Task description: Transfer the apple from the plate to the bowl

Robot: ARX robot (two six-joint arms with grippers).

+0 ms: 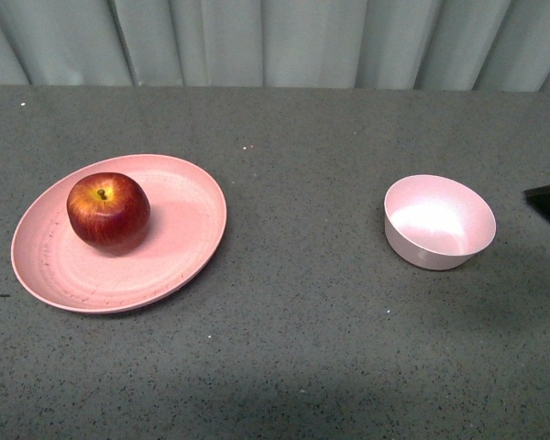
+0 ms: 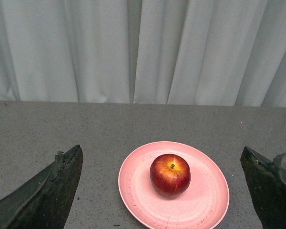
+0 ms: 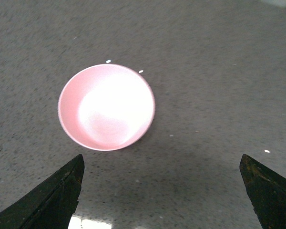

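On the speckled, scuffed salmon-pink plate [image 1: 179, 240], left of its centre, we've got the apple [image 1: 108, 212], round and glossy, dark red with yellow at the stem. Well right of the plate stands the small, deep, pale pink bowl [image 1: 429, 253], whitish inside. Grey flecked table [image 1: 302, 357] under the plate, pleated curtain [image 1: 275, 41] behind it. Our left gripper [image 2: 160, 149] gapes wide facing the plate; our right gripper [image 3: 161, 156] spreads wide facing the bowl.

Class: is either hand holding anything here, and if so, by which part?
Nothing. The left hand and right hand are open and empty; the apple rests on the plate, untouched.
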